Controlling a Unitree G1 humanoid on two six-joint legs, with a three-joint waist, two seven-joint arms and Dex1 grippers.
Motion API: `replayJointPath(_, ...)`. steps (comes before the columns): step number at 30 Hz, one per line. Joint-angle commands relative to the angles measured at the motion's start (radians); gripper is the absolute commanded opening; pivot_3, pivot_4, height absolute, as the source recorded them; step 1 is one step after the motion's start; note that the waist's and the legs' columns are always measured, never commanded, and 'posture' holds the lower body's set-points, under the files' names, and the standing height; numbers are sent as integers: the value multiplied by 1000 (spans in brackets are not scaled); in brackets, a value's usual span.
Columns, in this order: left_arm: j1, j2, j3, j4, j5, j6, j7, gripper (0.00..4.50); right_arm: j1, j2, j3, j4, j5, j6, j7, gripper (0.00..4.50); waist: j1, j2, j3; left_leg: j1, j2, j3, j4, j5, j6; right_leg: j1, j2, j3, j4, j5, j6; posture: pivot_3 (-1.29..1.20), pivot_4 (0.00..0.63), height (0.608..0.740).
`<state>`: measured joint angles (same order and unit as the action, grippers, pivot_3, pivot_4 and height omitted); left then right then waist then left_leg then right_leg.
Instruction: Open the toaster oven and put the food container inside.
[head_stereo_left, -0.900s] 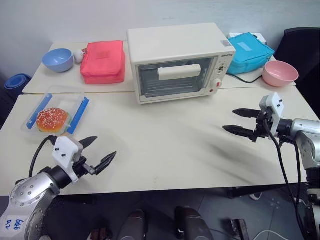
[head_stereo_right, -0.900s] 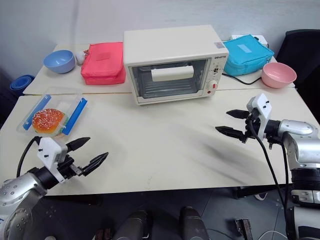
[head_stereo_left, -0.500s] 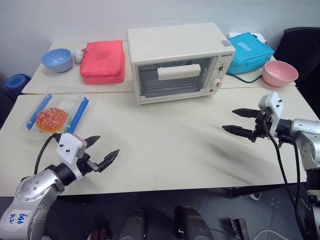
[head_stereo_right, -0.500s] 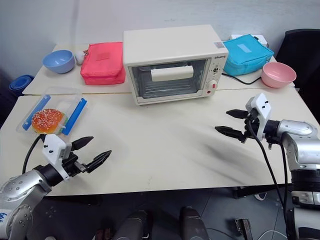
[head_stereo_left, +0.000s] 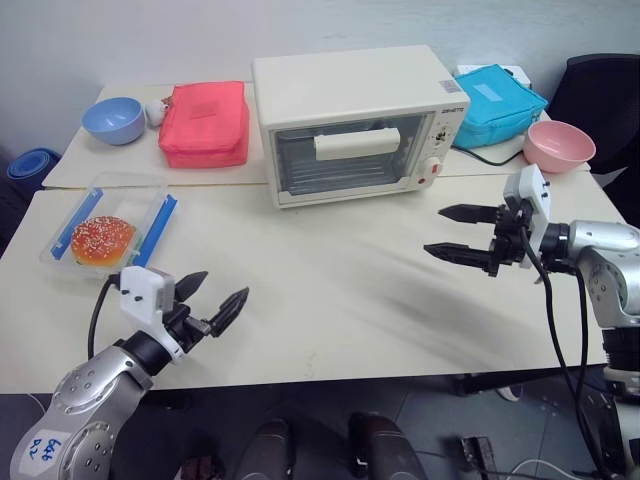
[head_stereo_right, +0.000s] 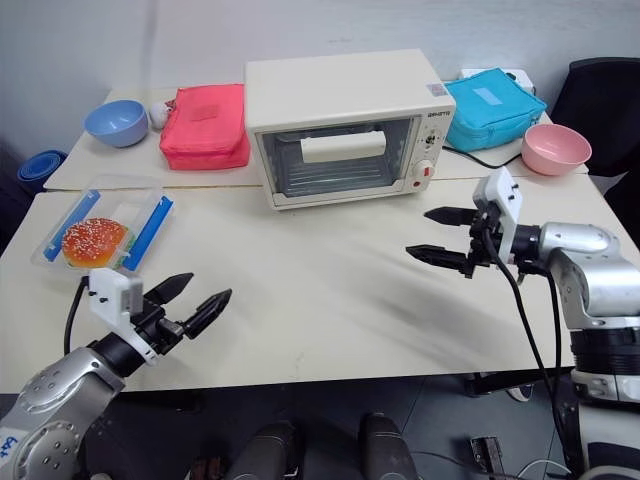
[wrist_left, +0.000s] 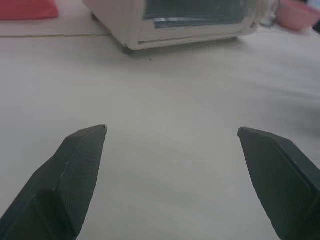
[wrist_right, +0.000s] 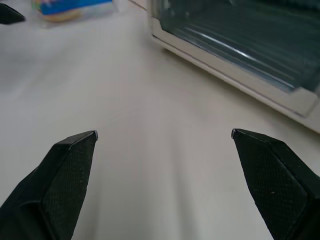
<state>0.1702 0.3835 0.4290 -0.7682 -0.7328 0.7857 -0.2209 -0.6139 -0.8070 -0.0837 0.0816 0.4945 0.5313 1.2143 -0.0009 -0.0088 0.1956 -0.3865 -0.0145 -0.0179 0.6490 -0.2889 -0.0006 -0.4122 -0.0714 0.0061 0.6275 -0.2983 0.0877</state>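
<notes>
Left eye view: the toaster oven (head_stereo_left: 352, 122) sits near the middle of the surface's (head_stereo_left: 330, 290) far edge, its glass door shut under the cream bar handle (head_stereo_left: 356, 143). The food container (head_stereo_left: 108, 226), one clear box with blue clips and a bun inside, lies by the surface's left edge, well apart from the oven. The left gripper (head_stereo_left: 212, 300) hovers near the front left corner, fingers spread and empty. The right gripper (head_stereo_left: 463, 233), also spread and empty, hangs over the right part of the surface, pointing toward the oven. Count: one oven, one container, two fabric lunch bags (red (head_stereo_left: 206, 122), teal (head_stereo_left: 493, 104)), two bowls (blue (head_stereo_left: 114, 119), pink (head_stereo_left: 558, 146)).

Right eye view: the same layout; nothing is gripped, so the opening step looks not yet begun.

Left wrist view: two black fingertips (wrist_left: 82, 150) stand wide apart over bare surface, with the oven's base ahead.

Right wrist view: wide-spread fingertips (wrist_right: 75, 150) face the oven's glass door, with the container far off.

Judgement: the next move calls for the right gripper to reach the bar handle and pull the door down.
</notes>
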Motion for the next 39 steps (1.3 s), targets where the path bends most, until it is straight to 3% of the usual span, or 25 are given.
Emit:
replayJointPath(1, 5, -70, 107, -58, -135, 33, 174, 4500, -62, 5, 7, -31, 40, 30, 37, 4482, 1, 0, 0, 0, 0, 0, 0, 0, 0, 0, 0, 0, 0, 0, 0, 0, 150, 740)
replayJointPath(5, -2, -103, 178, -70, -269, 46, 336, 4500, -127, 20, 17, -21, 64, 58, 57, 4482, 2, 0, 0, 0, 0, 0, 1, 0, 0, 0, 0, 0, 0, 0, 0, 0, 150, 740)
replayJointPath(8, 4, -23, 147, -131, -272, 47, 326, 4500, -154, 29, 13, -2, 68, 64, 53, 4482, 4, -1, 0, 0, 0, 0, 1, 0, 0, 0, 0, 0, 0, 0, 0, 0, 150, 740)
replayJointPath(14, -93, 191, 80, -150, -315, 14, 160, 4500, -169, 28, -21, 128, 7, -4, -12, 4482, 15, -1, 0, 0, -2, 1, 2, 0, 0, 1, 0, 0, -1, 0, 0, 0, 150, 740)
replayJointPath(23, -440, 436, 3, 160, -292, 1, -91, 4500, -371, 180, -23, 413, -73, -138, -169, 4482, -8, -1, 0, 0, 2, 3, 0, 5, -8, -1, 6, 2, 0, 0, 0, 0, 150, 740)
replayJointPath(31, -577, 493, -38, 288, -222, -27, -208, 4500, -475, 303, 5, 564, -138, -243, -180, 4482, -21, -1, 0, -3, 4, 3, -1, 3, -10, -4, 8, 2, 1, 0, 0, 0, 150, 740)
replayJointPath(39, -626, 470, -62, 297, -187, -34, -230, 4500, -488, 326, 24, 601, -177, -269, -155, 4482, -26, -1, 0, -3, 4, 3, -1, 3, -10, -4, 8, 2, 1, 0, 0, 0, 150, 740)
